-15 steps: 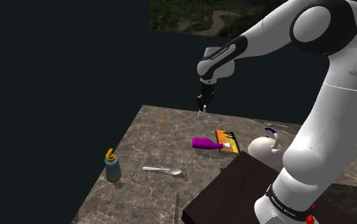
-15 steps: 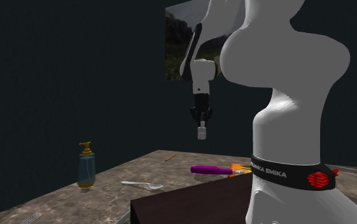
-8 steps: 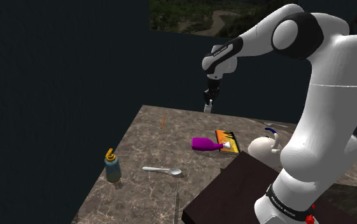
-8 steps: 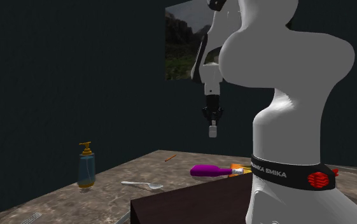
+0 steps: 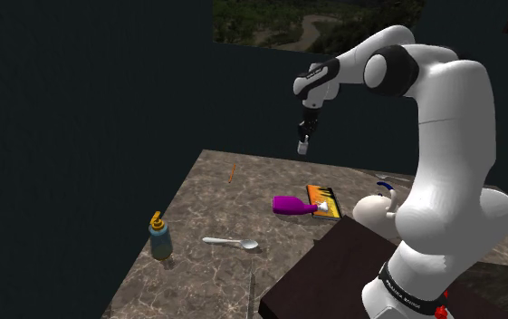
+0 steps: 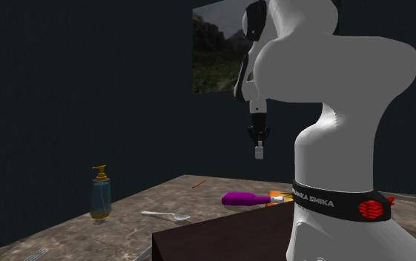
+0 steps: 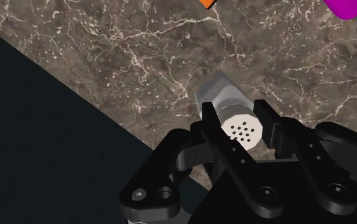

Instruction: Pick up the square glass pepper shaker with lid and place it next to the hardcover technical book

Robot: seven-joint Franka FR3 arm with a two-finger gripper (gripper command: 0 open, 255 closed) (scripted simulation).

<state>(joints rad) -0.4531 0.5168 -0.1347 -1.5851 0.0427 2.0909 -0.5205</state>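
A small pale square shaker (image 7: 224,100) with a perforated lid (image 7: 244,132) is clasped between the black fingers (image 7: 210,121) of my gripper (image 7: 235,114). In the shoulder view the gripper (image 5: 304,138) hangs high over the far edge of the marble table with the shaker (image 5: 303,146) below it. The orange book (image 5: 323,200) lies flat on the table, nearer the stand, well below the gripper. The second exterior view has the gripper (image 6: 258,139) and shaker (image 6: 259,153) in the air above the book (image 6: 276,196).
A purple bottle (image 5: 292,205) lies against the book's left side. A white teapot-like vessel (image 5: 373,209) stands to the book's right. A spoon (image 5: 231,242), a blue soap dispenser (image 5: 159,238) and a thin orange pencil (image 5: 232,172) are on the table. The dark stand (image 5: 329,272) is nearest.
The gripper, still holding the shaker, has risen a little and moved to the right in both exterior views as the arm folded back toward the stand.
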